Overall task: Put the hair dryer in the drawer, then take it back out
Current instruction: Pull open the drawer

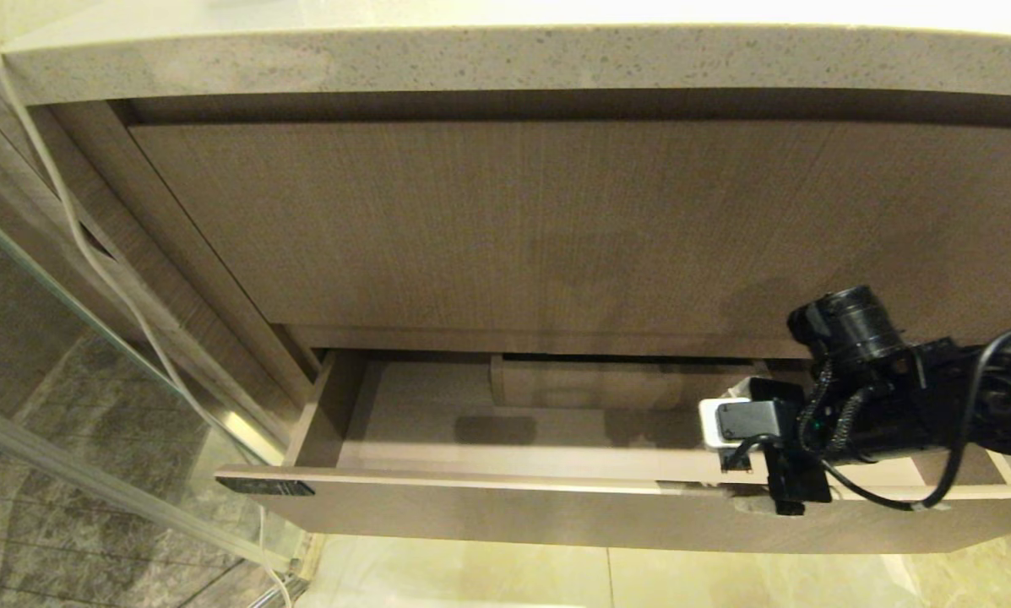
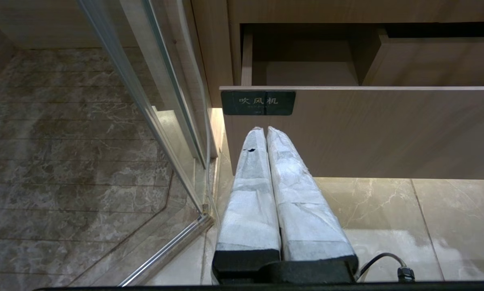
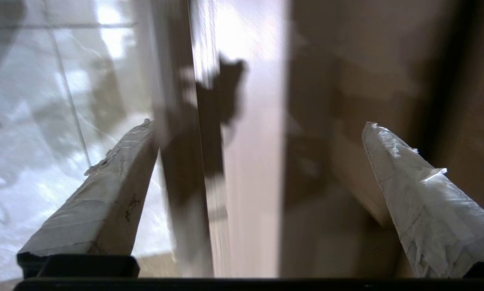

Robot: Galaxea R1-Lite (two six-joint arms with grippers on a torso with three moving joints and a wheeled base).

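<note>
The drawer stands pulled open below the vanity. Its pale inside, with a boxed cutout at the back, shows nothing in the part I can see. The hair dryer is out of view in every frame. My right gripper hangs over the drawer's front right. In the right wrist view it is open wide and straddles the drawer's front edge, with one finger over the floor side and one over the inside, gripping nothing. My left gripper is shut and empty, parked low before the drawer front.
A dark label marks the drawer's upper left corner. A taller wood-grain panel and a speckled stone counter sit above the drawer. A glass shower partition and a hanging white cord stand to the left. Pale floor tile lies below.
</note>
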